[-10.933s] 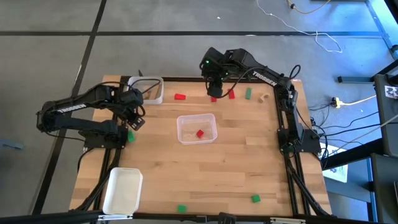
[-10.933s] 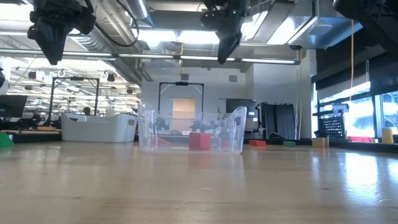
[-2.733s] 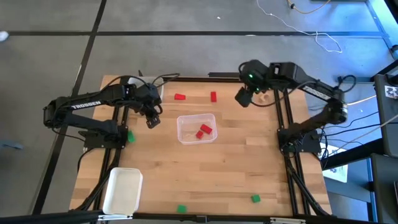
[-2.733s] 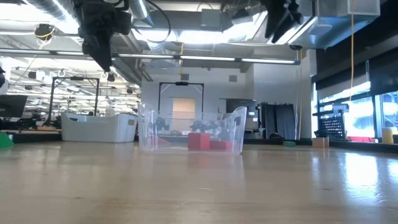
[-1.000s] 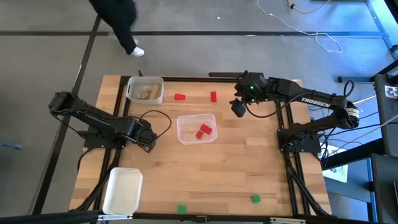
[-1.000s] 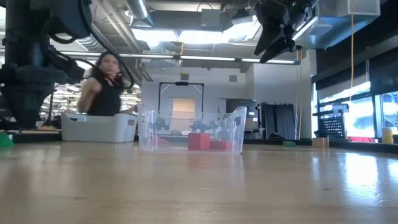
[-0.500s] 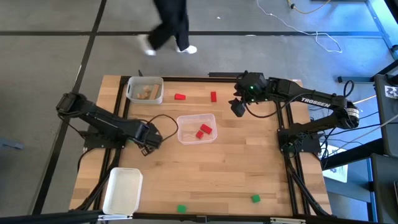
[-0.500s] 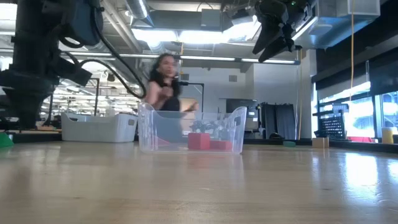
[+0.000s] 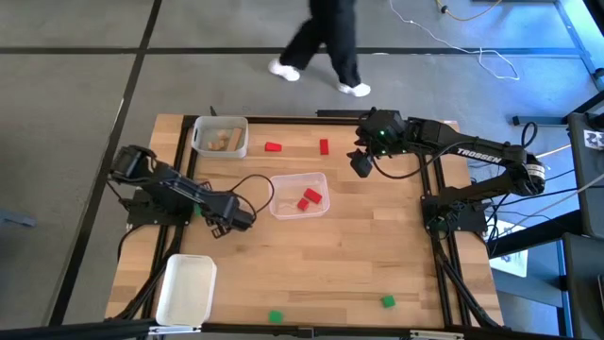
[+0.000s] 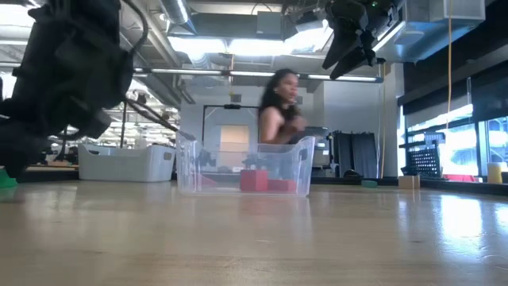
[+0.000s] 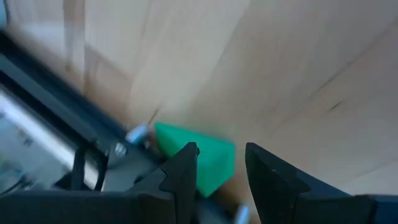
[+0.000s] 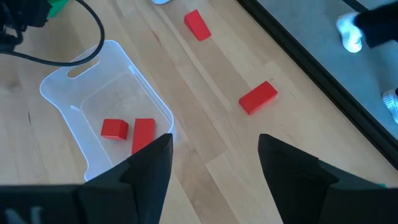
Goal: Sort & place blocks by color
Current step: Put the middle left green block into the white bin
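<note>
A small green block (image 11: 198,159) lies on the wood beside the black frame at the table's left edge. My left gripper (image 11: 217,163) is open, low over the table, with a finger on either side of that block; a gap shows at one finger. In the high view the left gripper (image 9: 226,225) is just left of the clear tray (image 9: 298,178), and the arm partly hides the block. Two red blocks (image 12: 114,128) (image 12: 143,134) lie in that tray. Two more red blocks (image 9: 273,146) (image 9: 324,145) rest on the table behind it. My right gripper (image 9: 361,162) hangs open, high over the far right.
A tray with tan blocks (image 9: 220,137) sits at the far left corner and a white tray (image 9: 186,288) at the near left. Two green blocks (image 9: 275,316) (image 9: 387,301) lie near the near edge. A person (image 9: 326,38) walks past the far side.
My left arm has folded in and its wrist has swung low, toward the near right and closer to the clear tray. My right arm has moved too, but is now still. The person has walked from left to right behind the table's far edge.
</note>
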Controlling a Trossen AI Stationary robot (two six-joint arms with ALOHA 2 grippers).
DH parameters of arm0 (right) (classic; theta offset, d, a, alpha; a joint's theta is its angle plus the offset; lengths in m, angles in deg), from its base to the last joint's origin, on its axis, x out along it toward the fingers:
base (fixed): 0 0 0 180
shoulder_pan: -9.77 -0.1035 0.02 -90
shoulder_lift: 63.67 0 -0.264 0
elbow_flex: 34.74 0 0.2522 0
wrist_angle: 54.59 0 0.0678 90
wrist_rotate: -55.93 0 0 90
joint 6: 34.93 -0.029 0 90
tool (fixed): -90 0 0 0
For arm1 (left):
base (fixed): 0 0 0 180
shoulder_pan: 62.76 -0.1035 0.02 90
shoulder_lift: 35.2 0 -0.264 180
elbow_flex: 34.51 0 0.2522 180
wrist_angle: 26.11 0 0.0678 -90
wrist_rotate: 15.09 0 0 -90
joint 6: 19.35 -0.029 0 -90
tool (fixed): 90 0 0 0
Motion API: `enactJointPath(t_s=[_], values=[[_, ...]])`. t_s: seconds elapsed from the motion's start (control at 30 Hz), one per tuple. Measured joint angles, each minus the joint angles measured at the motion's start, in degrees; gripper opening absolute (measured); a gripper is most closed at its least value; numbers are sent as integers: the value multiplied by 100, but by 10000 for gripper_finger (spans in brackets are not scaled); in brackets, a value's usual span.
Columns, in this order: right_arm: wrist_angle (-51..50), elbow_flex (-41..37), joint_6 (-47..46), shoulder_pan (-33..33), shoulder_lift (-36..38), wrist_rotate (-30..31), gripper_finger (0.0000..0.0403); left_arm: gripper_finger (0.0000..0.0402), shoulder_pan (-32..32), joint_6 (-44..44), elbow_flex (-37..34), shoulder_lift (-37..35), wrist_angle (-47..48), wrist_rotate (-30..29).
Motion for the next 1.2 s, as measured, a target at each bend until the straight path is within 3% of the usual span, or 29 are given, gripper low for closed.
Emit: enactJointPath(t_s=[0.27, 1.2], values=[[0, 0, 2, 0, 0, 0, 237, 128, 43, 0, 0, 313, 217, 619], [6, 0, 175, 0, 0, 2, 237, 128, 94, -204, -40, 306, -630, 638]])
